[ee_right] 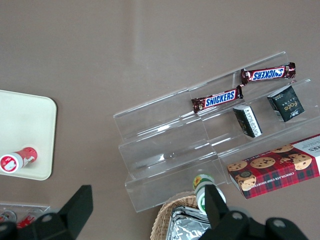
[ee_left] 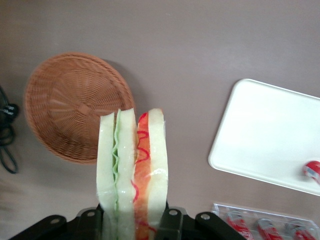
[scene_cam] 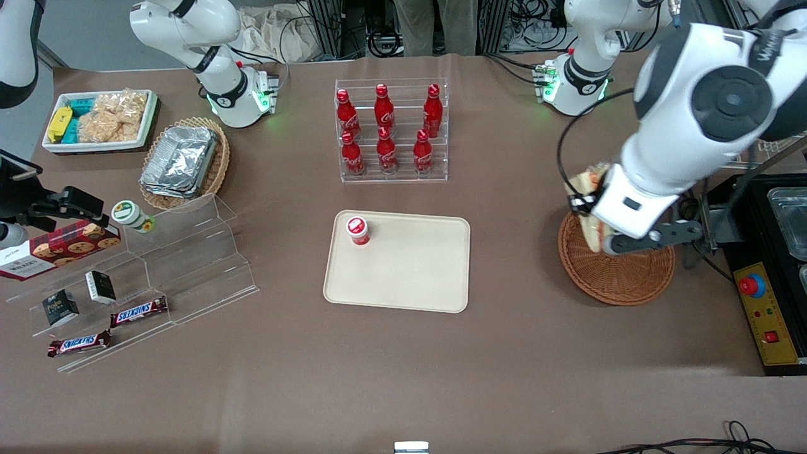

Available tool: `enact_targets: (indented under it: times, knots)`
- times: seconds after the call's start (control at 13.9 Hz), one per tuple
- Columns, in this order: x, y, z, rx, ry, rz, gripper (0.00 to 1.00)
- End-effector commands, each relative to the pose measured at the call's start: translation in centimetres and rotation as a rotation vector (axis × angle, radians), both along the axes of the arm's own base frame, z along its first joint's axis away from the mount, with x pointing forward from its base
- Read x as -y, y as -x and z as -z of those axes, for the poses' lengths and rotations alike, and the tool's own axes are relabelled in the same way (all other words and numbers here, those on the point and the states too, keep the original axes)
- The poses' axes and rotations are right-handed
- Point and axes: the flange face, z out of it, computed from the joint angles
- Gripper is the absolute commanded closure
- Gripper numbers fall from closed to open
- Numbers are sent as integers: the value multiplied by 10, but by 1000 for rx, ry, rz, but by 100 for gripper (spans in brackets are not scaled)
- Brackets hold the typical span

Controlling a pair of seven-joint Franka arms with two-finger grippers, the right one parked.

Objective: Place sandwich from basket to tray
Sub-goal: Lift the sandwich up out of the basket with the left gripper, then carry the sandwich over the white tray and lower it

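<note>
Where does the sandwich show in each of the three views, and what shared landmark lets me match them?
Front view: the sandwich is mostly hidden by the working arm, above the basket.
Left wrist view: the sandwich is clamped in the gripper, lifted above the basket.
Right wrist view: not in it.
Shared landmark: the tray.

We are seeing the sandwich (ee_left: 132, 170), white bread with green and orange-red filling, standing on edge above the surface. The round reddish-brown wicker basket (ee_left: 75, 107) is sitting empty beneath it. The cream tray (scene_cam: 403, 277) is lying flat, well apart toward the parked arm.
</note>
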Motion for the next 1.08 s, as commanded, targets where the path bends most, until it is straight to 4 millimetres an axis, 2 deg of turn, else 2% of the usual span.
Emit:
enact_targets:
  times: [0.0,0.07,0.22,0.36,0.5,0.72,1.01]
  knots:
    - [49,10,17,-23,17,13,62]
    - [69,12,26,-20,43,25,62]
    - [100,2,58,4,101,23,61]
    - [141,-1,105,-4,147,12,61]
    - [172,-7,151,15,189,1,61]
    - [189,-16,222,16,191,8,61]
    - [194,-21,301,3,183,17,61]
